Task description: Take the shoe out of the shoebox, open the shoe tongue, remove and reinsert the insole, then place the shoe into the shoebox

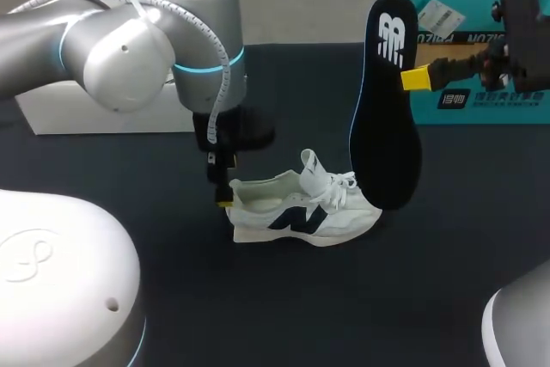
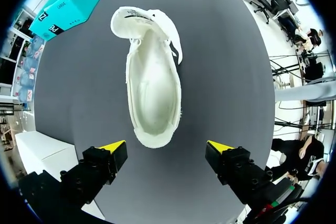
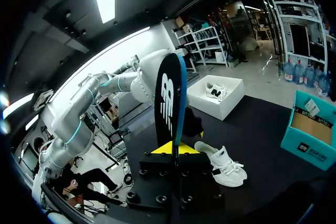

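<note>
Head view, for the shoe (image 1: 305,208): white with a dark side logo, laces loose, tongue standing up, set on its sole on the dark table (image 1: 258,298). Lies with its heel between the widely spread fingers of the left gripper (image 2: 166,147), touching neither in the left wrist view; bare pale lining inside. Pinched upright by the right gripper (image 1: 415,79), logo end up: the insole (image 1: 385,100), black with a blue edge and a white logo, held well above the shoe. Partly hidden behind insole and right gripper: the teal shoebox (image 1: 481,83). Partly covered by the left arm: a white box (image 1: 103,113). Only one yellow tip of the right gripper visible from above.
</note>
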